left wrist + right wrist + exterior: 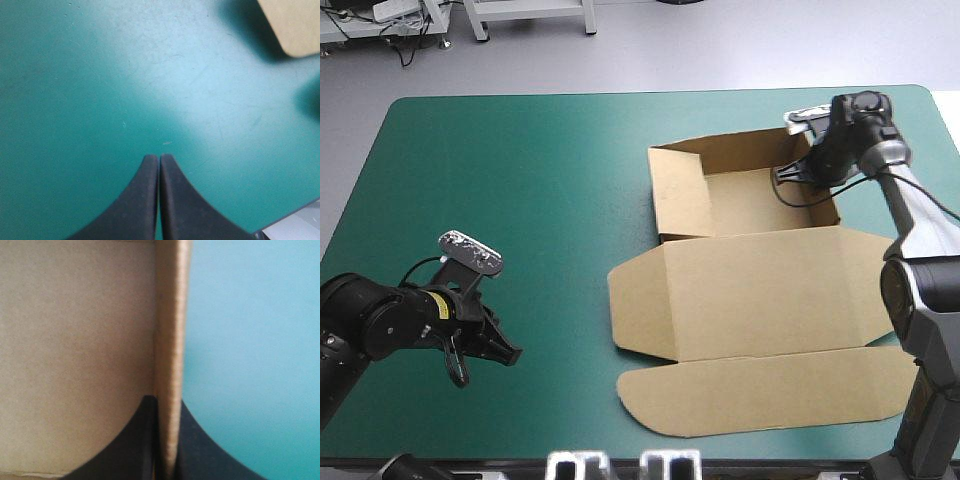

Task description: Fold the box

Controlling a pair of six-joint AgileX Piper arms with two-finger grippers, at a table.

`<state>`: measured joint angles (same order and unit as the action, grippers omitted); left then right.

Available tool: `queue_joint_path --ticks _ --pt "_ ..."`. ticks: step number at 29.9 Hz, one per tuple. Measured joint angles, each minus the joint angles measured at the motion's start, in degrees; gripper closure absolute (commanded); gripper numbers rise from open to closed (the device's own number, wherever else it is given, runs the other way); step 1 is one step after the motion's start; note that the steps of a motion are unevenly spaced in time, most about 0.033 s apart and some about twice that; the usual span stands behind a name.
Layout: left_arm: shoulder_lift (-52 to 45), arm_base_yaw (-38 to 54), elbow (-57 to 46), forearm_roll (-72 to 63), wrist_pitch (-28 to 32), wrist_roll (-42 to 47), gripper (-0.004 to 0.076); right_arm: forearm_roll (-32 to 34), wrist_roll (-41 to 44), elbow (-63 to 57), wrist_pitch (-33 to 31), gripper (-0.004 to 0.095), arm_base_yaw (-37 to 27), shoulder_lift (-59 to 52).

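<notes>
The brown box lies right of the table's middle as an open tray with raised walls at the far end and its lid flat toward the front edge. My right gripper is at the tray's right wall, shut on it; in the right wrist view the wall's edge stands between the black fingers. My left gripper hovers well above the table at the front left, shut and holding nothing, its fingertips meeting over bare cover. A rounded corner of the lid shows ahead of it.
The teal-green cover is bare across the left half and along the far edge. The lid's rounded flap reaches close to the table's front edge.
</notes>
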<state>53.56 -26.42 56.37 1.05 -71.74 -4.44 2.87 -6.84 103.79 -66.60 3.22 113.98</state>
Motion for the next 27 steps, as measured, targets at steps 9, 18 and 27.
queue_joint_path --ticks 9,18,27 --pt "0.0 0.0 0.0 -0.2 3.3 0.0 0.0733 0.8 -2.5 3.9 0.4 0.0926 -17.3 -0.4" --pt "1.0 0.0 0.0 -0.1 2.9 0.0 0.0733 1.3 -2.7 4.1 2.1 0.0925 -25.5 -0.4" --pt "2.4 0.0 0.0 0.0 4.1 0.0 0.0733 0.3 -6.6 4.1 3.2 0.0738 -26.2 -0.4"
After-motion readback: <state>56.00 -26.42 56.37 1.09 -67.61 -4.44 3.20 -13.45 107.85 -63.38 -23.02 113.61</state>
